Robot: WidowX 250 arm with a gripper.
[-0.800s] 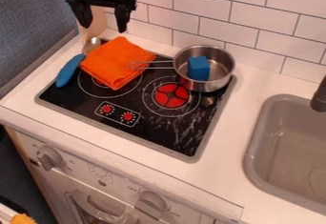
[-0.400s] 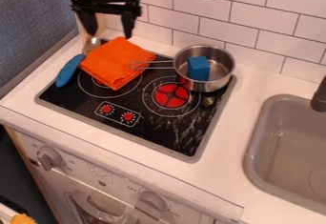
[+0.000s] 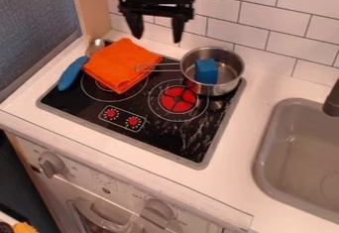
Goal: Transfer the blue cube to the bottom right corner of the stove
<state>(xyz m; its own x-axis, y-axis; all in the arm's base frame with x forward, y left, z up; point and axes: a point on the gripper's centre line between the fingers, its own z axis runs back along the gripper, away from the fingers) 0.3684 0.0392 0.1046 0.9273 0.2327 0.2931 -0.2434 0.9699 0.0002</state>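
Black two-finger gripper hangs open, upper centre; it should centre over the solid blue cube, then descend plumb without knocking the round steel pot.

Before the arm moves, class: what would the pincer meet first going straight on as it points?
Likely the orange cloth's right side or the pot handle, both below the pincer in the picture; depth is unclear.

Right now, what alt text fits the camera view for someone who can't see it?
A blue cube sits inside a metal pot at a black stove's back right, an open black gripper hanging to the pot's upper left in view. An orange cloth and blue-handled spoon lie toward the left; a grey sink is right.
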